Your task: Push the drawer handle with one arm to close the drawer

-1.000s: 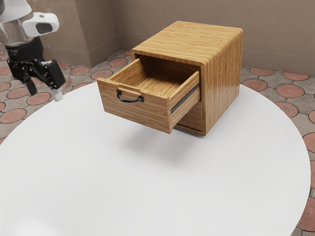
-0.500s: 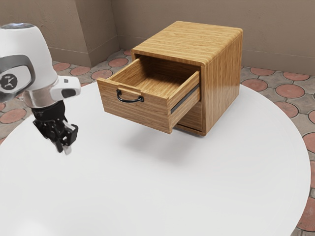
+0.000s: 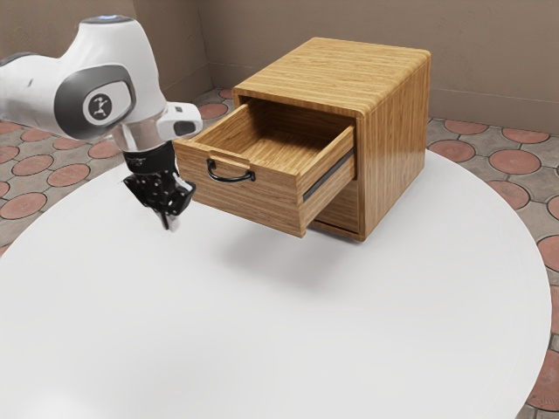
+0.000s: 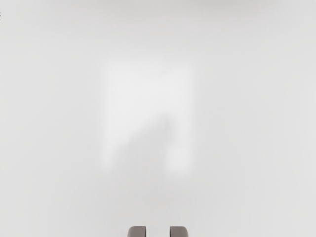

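Wooden drawer (image 3: 262, 202), jutting from cabinet (image 3: 393, 148) (brown inside), black handle (image 3: 231, 180); jaws (image 3: 170, 226) nearby

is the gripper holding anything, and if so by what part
Nothing is held: the gripper has an empty gap between its fingertips, and the drawer handle is away from it.

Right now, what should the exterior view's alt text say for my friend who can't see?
A light-brown wooden cabinet stands on a round white table with its upper drawer pulled open. A white and black robot arm reaches in from the exterior view's left, not touching the drawer's curved black handle.
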You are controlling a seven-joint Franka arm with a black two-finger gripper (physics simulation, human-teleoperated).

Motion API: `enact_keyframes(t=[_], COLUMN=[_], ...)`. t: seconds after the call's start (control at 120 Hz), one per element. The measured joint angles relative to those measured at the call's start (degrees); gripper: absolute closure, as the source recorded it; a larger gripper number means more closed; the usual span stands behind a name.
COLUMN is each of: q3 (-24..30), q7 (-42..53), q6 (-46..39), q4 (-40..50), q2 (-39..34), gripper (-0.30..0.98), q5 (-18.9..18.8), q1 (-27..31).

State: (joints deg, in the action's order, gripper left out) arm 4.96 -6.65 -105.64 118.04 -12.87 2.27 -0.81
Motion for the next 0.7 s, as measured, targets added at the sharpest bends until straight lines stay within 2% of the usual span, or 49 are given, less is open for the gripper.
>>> enact_keyframes(t=[0.7], q3=[-2.17], q7=[-0.4], q6=[-0.28], q4=[-23.81], q2=[22.86], gripper=[0.73], q5=[-1.57], q1=[0.11])
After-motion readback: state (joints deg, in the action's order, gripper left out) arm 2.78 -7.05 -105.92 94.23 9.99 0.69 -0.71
